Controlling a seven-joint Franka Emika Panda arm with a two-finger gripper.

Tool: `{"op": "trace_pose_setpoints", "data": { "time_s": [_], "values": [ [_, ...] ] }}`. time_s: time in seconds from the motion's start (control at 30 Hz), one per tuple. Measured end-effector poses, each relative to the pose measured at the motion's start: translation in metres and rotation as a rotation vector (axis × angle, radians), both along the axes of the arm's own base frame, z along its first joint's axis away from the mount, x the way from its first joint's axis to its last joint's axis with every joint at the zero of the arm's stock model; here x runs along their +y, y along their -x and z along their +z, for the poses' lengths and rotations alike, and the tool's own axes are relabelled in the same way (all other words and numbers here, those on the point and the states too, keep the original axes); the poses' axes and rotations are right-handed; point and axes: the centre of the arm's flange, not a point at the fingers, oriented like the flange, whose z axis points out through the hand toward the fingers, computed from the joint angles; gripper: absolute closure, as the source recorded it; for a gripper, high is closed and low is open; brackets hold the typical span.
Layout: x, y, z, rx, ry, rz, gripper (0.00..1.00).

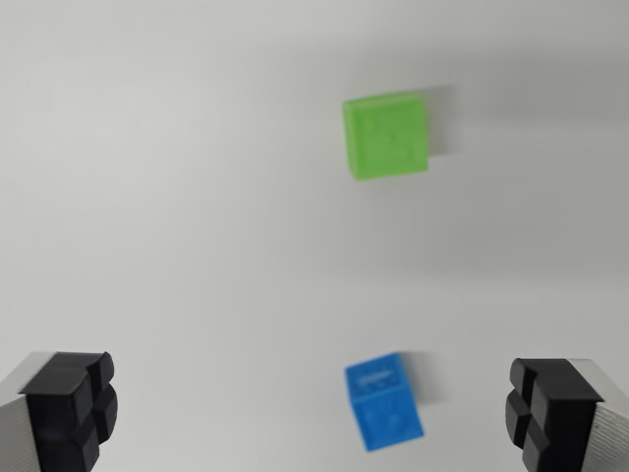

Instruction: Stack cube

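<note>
Nearest the camera, the claw (314,413) hangs released, its two black fingertips (74,408) spread wide at the bottom corners of the wrist view with nothing held between them. That wide spread reads as readiness for a pick, since no cube is held and stacking has not begun. Only the tips and a strip of grey finger body show; the rest of each finger is cut off by the lower edge. Just beyond, the blue cube (383,401) lies between the fingertips but nearer the one on the wrist view's right, turned slightly out of square with the frame. Its lower corner comes close to the bottom edge. It is probably the easier first grasp, being closest, though the claw would need to shift toward the wrist view's right and perhaps rotate to meet its faces squarely. Farther off, well apart from the blue one, the green cube (386,135) rests flat on the tabletop and looks somewhat larger, which would suit it as a base. The whole picture is soft, so the raised marks on both cubes cannot be read.
</note>
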Motion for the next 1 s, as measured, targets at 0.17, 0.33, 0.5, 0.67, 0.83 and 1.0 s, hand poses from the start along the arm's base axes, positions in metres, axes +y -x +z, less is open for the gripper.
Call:
{"op": "trace_pose_setpoints", "data": {
  "time_s": [0.17,0.33,0.5,0.67,0.83,1.0],
  "values": [
    [0.000,0.000,0.000,0.000,0.000,0.000,0.00],
    [0.000,0.000,0.000,0.000,0.000,0.000,0.00],
    [0.000,0.000,0.000,0.000,0.000,0.000,0.00],
    [0.000,0.001,-0.003,0.004,0.000,0.003,0.00],
    [-0.001,0.004,-0.007,0.005,-0.001,0.007,0.00],
    [-0.002,0.008,-0.011,0.004,-0.001,0.013,0.00]
  ]
}}
